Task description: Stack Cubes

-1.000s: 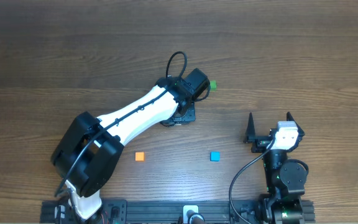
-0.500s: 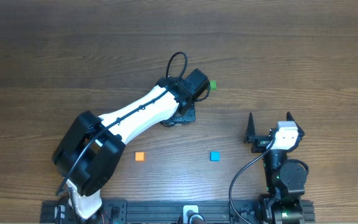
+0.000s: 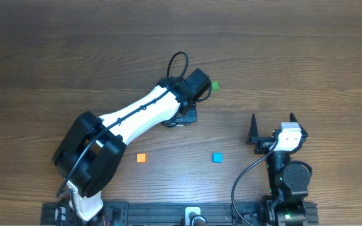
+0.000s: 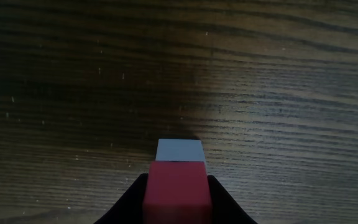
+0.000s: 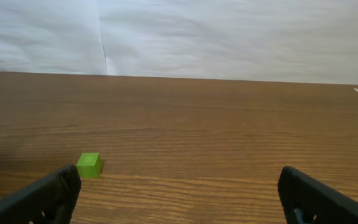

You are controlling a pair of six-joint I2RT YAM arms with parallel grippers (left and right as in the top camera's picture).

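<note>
My left gripper (image 4: 176, 190) is shut on a red cube (image 4: 176, 180), its dark fingers pressed against both sides. A pale grey cube (image 4: 179, 150) shows directly past the red one; I cannot tell whether the two touch. In the top view the left gripper (image 3: 180, 117) is low over the table's middle, under its own wrist. A green cube (image 3: 215, 85) lies just beyond that wrist and appears again as the green cube (image 5: 89, 165) in the right wrist view. An orange cube (image 3: 141, 158) and a blue cube (image 3: 217, 157) sit nearer the bases. My right gripper (image 3: 273, 120) stands open with nothing between its fingers.
The brown wooden table (image 3: 307, 56) stretches bare across the far half and the left side. A white wall (image 5: 229, 37) rises behind the table's far edge. The right arm's base (image 3: 286, 179) stands close to the blue cube.
</note>
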